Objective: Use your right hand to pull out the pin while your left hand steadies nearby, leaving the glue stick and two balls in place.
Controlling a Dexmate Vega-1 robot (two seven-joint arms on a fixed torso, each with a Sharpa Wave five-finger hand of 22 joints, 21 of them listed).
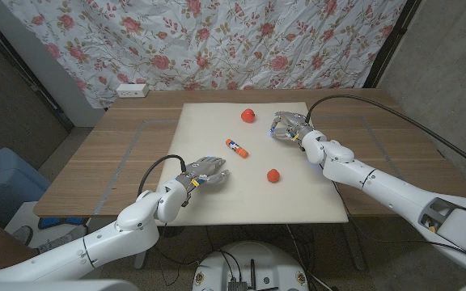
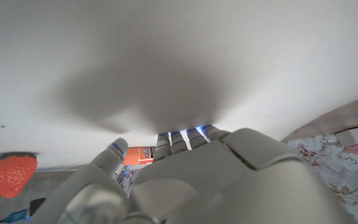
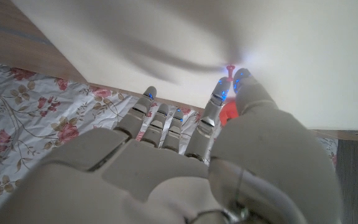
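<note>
The right hand (image 1: 284,126) hovers over the far part of the cream mat (image 1: 217,202), fingers curled downward. In the right wrist view (image 3: 185,168) the thumb and a fingertip (image 3: 219,93) reach toward a small red pin (image 3: 230,69) standing on the mat; they sit just beside it, but whether they actually pinch it cannot be told, since the pin's foot is hidden behind the fingertips and the picture is soft there. In the head view the pin is too small to make out under the hand. A patch of red (image 3: 229,112) shows between thumb and finger in the wrist view; what it belongs to is unclear.

Relative to the mat: one red ball (image 1: 248,115) lies near the far edge, just beside the right hand toward the robot's left. The glue stick (image 1: 236,147) lies near the mat's middle, tilted. The second red ball (image 1: 273,175) sits nearer the robot, well apart from both hands.

The left hand (image 1: 205,172) rests on the mat's near-left part, fingers spread and holding nothing. In the left wrist view (image 2: 185,180) its back blocks most of the glue stick, leaving an orange sliver (image 2: 139,155); one ball (image 2: 12,174) shows strawberry-like, whole near the left edge.

The mat lies on a wooden table (image 1: 103,153); a white power strip (image 1: 132,90) sits at its far-left corner, before a floral curtain (image 1: 241,40).
</note>
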